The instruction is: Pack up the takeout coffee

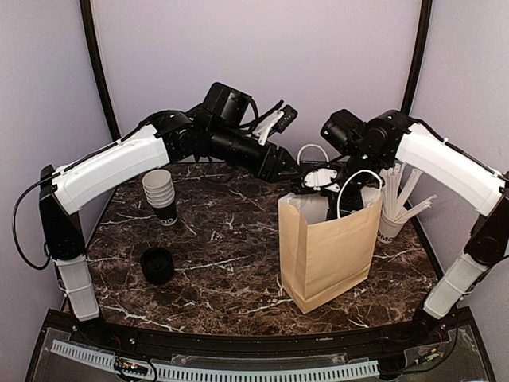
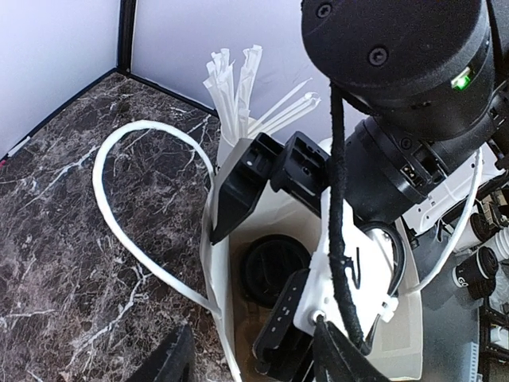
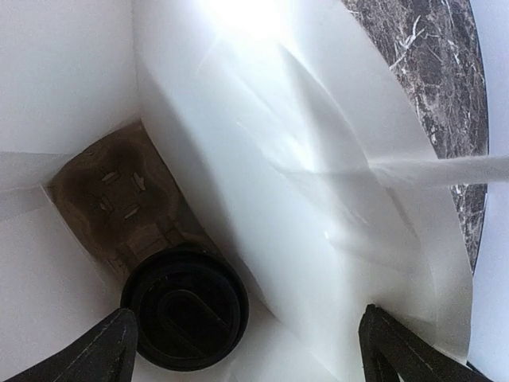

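- Right wrist: the coffee [image 3: 187, 314] shows lid-up, a paper cup under a plastic lid. My guess is light, with walls that dent easily and a slick lid that could pop off. Can't tell if it's full. I'd grab it round the body just under the lid and go gentle.
- Same view: it's sitting in one slot of a cardboard carrier [image 3: 111, 199] inside the bag. The right gripper [image 3: 254, 358] hangs above it, fingers spread wide with nothing between them. The cup is nearer the left finger.
- Left wrist: the left gripper [image 2: 254, 366] has its fingers apart either side of the bag's near wall, and I don't see them clamping it. The lid shows deep inside, past the right gripper.
- Top: both grippers are at the bag's mouth and the coffee's hidden inside.
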Action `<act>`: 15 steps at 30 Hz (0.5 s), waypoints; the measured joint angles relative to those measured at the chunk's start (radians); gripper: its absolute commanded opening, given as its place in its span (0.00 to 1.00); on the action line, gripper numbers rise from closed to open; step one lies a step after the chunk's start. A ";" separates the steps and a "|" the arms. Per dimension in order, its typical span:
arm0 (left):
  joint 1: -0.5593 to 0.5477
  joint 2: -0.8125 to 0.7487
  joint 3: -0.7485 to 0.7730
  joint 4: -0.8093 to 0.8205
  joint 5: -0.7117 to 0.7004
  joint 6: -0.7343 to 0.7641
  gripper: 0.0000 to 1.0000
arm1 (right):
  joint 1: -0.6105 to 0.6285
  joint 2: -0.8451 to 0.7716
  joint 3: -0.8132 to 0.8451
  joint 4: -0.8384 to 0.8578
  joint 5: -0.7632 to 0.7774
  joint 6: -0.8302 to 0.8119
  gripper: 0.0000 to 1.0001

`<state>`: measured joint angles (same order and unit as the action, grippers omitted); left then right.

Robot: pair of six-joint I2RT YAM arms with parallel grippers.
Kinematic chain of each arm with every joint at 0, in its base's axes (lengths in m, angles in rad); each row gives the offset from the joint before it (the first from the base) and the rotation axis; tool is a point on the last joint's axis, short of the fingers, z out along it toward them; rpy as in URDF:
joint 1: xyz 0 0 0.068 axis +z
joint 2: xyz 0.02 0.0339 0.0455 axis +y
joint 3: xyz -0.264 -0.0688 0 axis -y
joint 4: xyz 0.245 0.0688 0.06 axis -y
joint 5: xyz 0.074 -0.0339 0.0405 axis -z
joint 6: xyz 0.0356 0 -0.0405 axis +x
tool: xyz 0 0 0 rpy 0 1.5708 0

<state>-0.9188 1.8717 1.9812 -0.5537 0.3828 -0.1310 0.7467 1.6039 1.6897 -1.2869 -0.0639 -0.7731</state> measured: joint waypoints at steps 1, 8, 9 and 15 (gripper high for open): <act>0.000 0.000 0.000 0.000 -0.006 -0.003 0.53 | -0.001 -0.003 -0.003 0.001 0.002 0.000 0.99; -0.001 -0.058 -0.083 0.045 -0.060 -0.018 0.54 | 0.005 -0.019 -0.007 0.027 0.046 -0.014 0.96; -0.001 -0.077 -0.106 0.058 -0.072 -0.019 0.55 | 0.006 -0.022 -0.003 0.032 0.050 -0.015 0.94; -0.001 -0.230 -0.315 0.150 -0.109 -0.020 0.58 | 0.009 -0.067 0.037 0.100 0.075 -0.016 0.76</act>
<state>-0.9195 1.6417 1.6665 -0.4042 0.2741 -0.1509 0.7559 1.5368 1.7267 -1.1873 0.0109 -0.7891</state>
